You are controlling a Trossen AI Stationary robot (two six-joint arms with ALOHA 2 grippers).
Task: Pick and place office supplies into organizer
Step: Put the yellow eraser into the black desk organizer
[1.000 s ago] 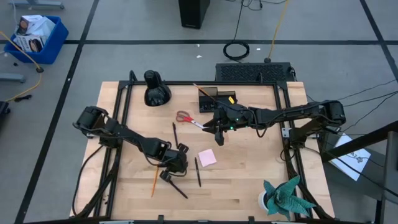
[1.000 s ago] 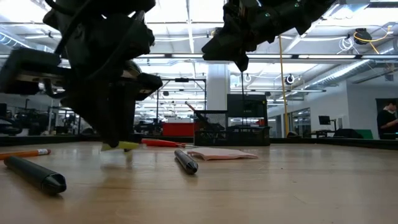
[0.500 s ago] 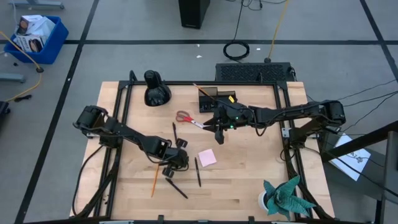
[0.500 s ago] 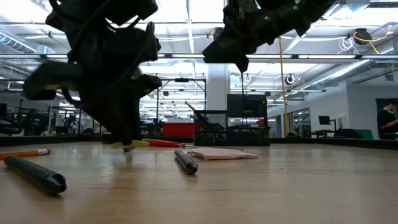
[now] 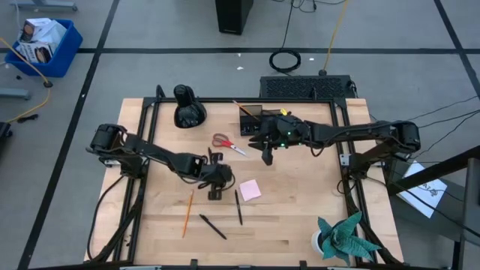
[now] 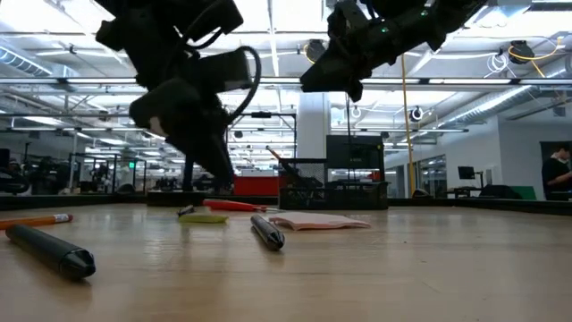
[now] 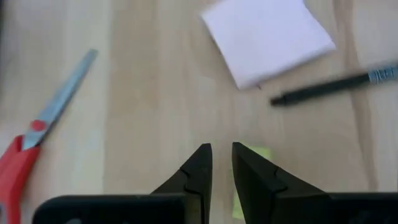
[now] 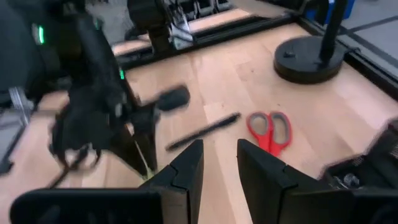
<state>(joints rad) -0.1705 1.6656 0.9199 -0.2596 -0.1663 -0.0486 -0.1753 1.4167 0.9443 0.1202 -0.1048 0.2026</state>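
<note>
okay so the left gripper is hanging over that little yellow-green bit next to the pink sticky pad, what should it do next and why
Probably open a little and lower straight down. In the left wrist view the left gripper has its fingers nearly together with nothing between them, and the yellow-green bit lies on the table just beyond the tips, near the pink sticky pad. It is too narrow to straddle the bit yet.

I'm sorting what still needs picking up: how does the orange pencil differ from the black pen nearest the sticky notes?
The orange pencil is longer and bright orange with a pink eraser end; the black pen is shorter and all dark. The pencil lies off toward the left arm's side; the pen lies right beside the pink sticky-note pad. Both lie flat on the wooden table, untouched, outside the organizer.
</note>
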